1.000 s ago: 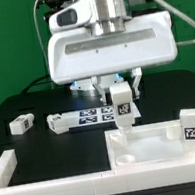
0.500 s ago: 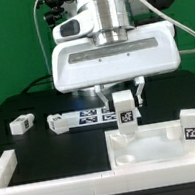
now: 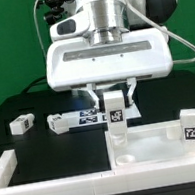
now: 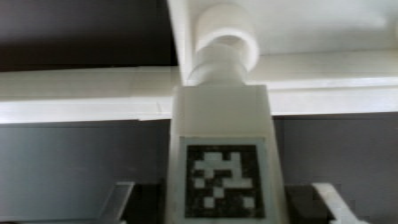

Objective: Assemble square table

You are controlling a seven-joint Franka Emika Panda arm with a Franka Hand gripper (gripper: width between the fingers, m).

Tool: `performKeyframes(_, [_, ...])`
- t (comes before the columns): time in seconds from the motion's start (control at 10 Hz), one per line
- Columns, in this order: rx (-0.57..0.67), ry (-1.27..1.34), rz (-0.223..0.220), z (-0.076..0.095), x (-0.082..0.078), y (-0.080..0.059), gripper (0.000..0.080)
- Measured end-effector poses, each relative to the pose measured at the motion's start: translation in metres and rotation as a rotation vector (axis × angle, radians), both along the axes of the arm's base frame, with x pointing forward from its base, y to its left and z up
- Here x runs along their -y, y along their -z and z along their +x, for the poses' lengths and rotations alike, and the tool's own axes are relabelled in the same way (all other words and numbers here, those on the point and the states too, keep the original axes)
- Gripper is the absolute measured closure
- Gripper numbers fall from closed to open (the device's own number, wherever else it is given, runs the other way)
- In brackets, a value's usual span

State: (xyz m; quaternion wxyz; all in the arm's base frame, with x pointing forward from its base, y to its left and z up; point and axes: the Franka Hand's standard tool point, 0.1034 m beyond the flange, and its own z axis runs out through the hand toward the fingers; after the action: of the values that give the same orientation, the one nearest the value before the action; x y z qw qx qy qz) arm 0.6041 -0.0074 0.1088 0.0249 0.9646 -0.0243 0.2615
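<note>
My gripper (image 3: 113,101) is shut on a white table leg (image 3: 116,116) with a black-and-white tag. It holds the leg upright, with its lower end over a corner of the white square tabletop (image 3: 158,142), which lies in the front right. In the wrist view the leg (image 4: 221,130) fills the middle, its tag facing the camera, between my fingers (image 4: 132,200). Its round tip is still above the tabletop (image 4: 89,95). Another leg (image 3: 190,124) stands on the tabletop's right. Two more legs (image 3: 22,123) (image 3: 59,122) lie on the black table at the left.
The marker board (image 3: 88,116) lies flat behind the held leg. Low white border bars (image 3: 15,166) run along the front and left of the workspace. The arm's large white body hangs over the middle.
The gripper has moved a little to the exterior view's left and down with the leg, bringing the leg's lower end over the tabletop corner.
</note>
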Motion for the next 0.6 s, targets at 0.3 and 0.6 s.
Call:
performKeyframes(0.3, [0.002, 0.009, -0.002, 0.008, 0.006, 0.007, 0.0509])
performKeyframes(0.6, [0.008, 0.001, 0.008, 0.022, -0.01, 0.015, 0.0509])
